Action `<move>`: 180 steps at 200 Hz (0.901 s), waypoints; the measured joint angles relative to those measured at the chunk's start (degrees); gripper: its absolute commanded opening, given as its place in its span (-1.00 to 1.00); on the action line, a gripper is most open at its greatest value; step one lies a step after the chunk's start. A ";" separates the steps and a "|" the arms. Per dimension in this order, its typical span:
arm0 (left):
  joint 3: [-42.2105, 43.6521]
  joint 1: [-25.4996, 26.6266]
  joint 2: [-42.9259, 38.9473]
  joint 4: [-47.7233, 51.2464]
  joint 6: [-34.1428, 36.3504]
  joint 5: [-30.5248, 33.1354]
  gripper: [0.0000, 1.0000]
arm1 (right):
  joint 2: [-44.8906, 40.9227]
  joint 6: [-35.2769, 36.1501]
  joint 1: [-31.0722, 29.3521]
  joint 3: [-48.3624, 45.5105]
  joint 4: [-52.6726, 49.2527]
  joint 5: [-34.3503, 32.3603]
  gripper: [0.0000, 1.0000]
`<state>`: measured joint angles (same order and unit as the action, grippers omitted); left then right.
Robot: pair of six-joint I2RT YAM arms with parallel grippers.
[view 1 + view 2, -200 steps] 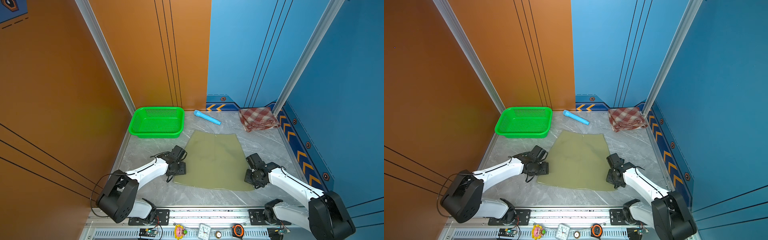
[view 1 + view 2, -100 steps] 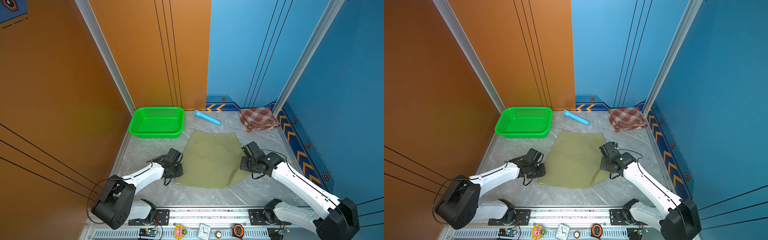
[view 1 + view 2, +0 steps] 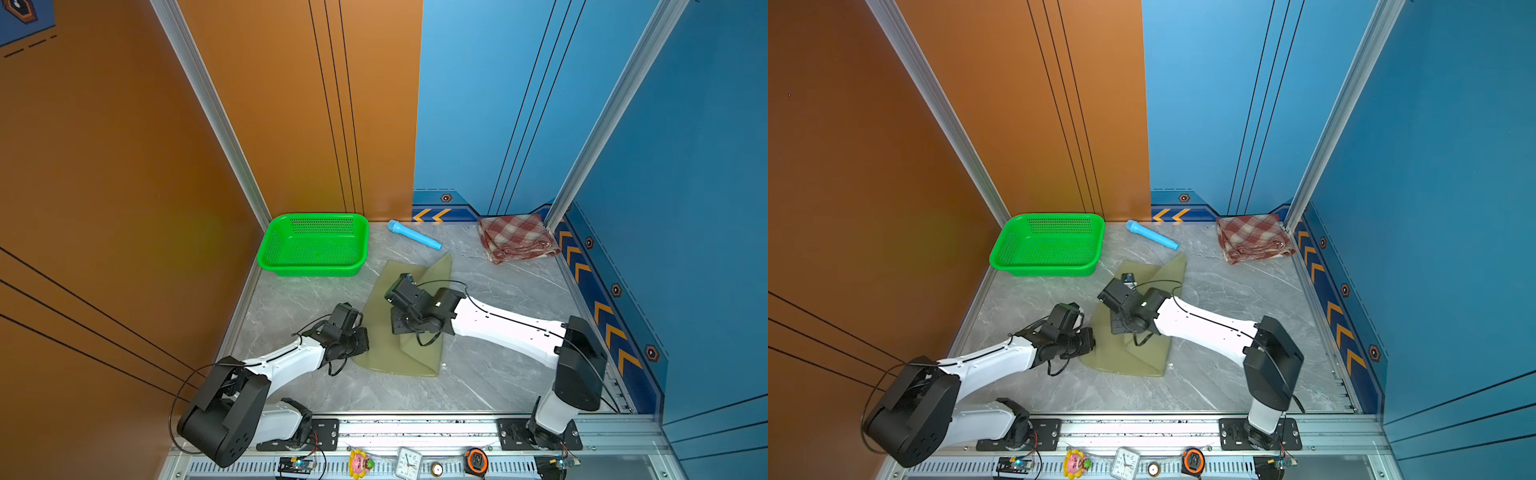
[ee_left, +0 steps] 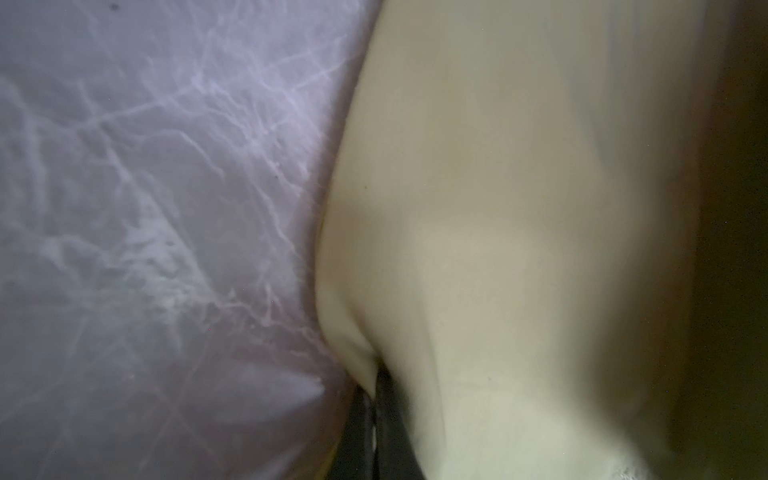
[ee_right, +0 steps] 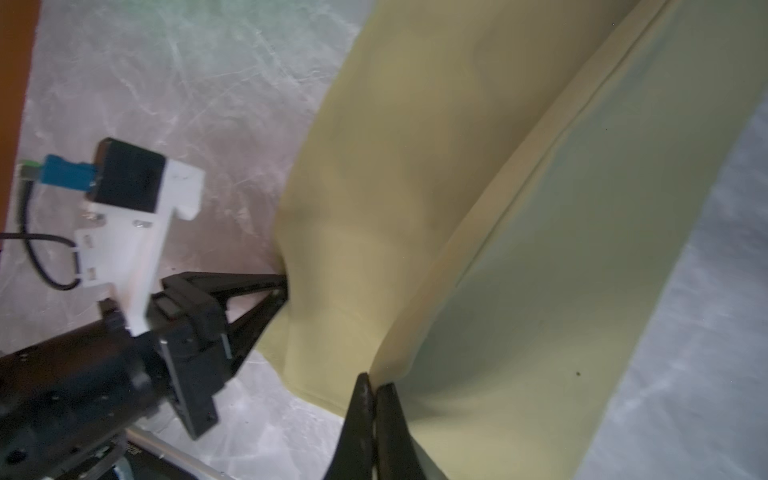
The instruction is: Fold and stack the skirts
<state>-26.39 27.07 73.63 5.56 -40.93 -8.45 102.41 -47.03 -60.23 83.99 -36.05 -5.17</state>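
Both left pincer (image 5: 284,291) and right pincer (image 5: 374,388) clench edges of the plain olive-green cloth skirt (image 3: 417,357), whose soft, light fabric drapes between them.

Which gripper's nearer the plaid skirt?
Right. Right gripper holds the olive skirt mid-table, front-left of the plaid skirt; left gripper pinches the olive skirt's left edge, farther off.

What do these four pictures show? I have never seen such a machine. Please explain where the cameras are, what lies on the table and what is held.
This robot has two arms, each ending in a two-finger gripper. Two pictures look down from above; two come from cameras on the wrists. On the marble table lie an olive-green skirt, a red-and-cream plaid skirt, a green mesh basket and a light-blue tube. The left gripper and the right gripper are shut on the olive-green skirt's edges.
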 measured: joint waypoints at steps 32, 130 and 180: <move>1.18 0.04 -1.25 -0.68 -0.17 0.00 -1.00 | 1.27 -2.45 -1.44 0.22 3.80 2.56 0.45; -3.58 14.53 3.30 1.33 -1.46 3.78 -0.58 | -32.81 -5.05 29.88 -22.27 2.91 -2.45 0.79; -25.38 30.16 23.37 1.03 0.72 2.89 0.46 | -38.58 0.31 39.98 -22.34 -3.04 -0.76 0.86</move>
<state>-51.77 57.23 96.99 6.59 -40.21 -5.56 63.83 -46.72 -20.25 61.65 -39.09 -5.93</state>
